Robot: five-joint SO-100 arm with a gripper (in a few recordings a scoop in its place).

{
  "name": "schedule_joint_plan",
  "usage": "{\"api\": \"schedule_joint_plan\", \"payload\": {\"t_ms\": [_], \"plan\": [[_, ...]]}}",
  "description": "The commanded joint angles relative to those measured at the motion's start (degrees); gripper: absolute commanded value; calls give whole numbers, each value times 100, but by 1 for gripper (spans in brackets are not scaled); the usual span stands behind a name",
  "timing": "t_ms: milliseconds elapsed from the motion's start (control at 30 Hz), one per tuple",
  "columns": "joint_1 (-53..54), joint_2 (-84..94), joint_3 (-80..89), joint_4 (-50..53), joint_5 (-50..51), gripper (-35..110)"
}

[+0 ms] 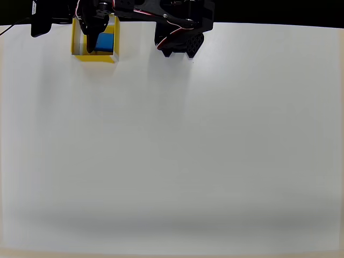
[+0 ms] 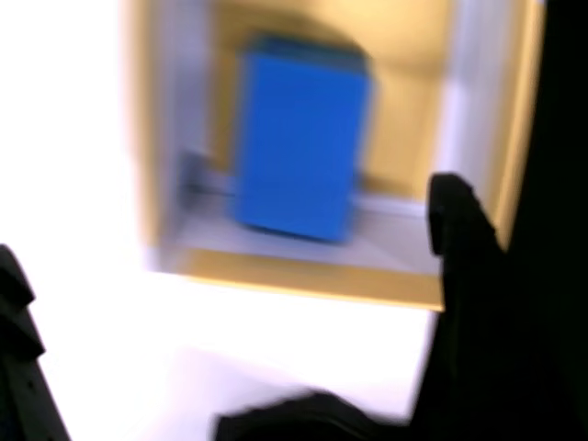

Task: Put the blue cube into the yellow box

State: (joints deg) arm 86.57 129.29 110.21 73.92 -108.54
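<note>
The yellow box (image 1: 95, 58) stands at the table's far left edge in the overhead view. Inside it lies the blue cube (image 1: 106, 41). My gripper (image 1: 90, 38) hangs over the box's left part, right beside the cube. In the blurred wrist view the blue cube (image 2: 299, 138) sits within the yellow box (image 2: 303, 280), its near end reaching the pale band of the near wall. My gripper (image 2: 230, 239) is open: one finger stands at the left edge, the other fingertip (image 2: 455, 220) at the right, and both are apart from the cube. Nothing is held.
The arm's black base (image 1: 180, 40) stands at the table's far edge, right of the box. A dark cable and black part (image 1: 40, 24) lie left of the box. The white table (image 1: 172, 150) spreads wide in front.
</note>
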Motion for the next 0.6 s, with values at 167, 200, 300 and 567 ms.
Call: {"api": "schedule_joint_plan", "payload": {"t_ms": [167, 200, 300, 567], "plan": [[-2716, 1248, -114, -580, 782, 37], [-3041, 1301, -79, -589, 817, 35], [-4052, 1538, 158, -747, 923, 28], [-6495, 2707, 1731, -1784, 1178, 6]]}}
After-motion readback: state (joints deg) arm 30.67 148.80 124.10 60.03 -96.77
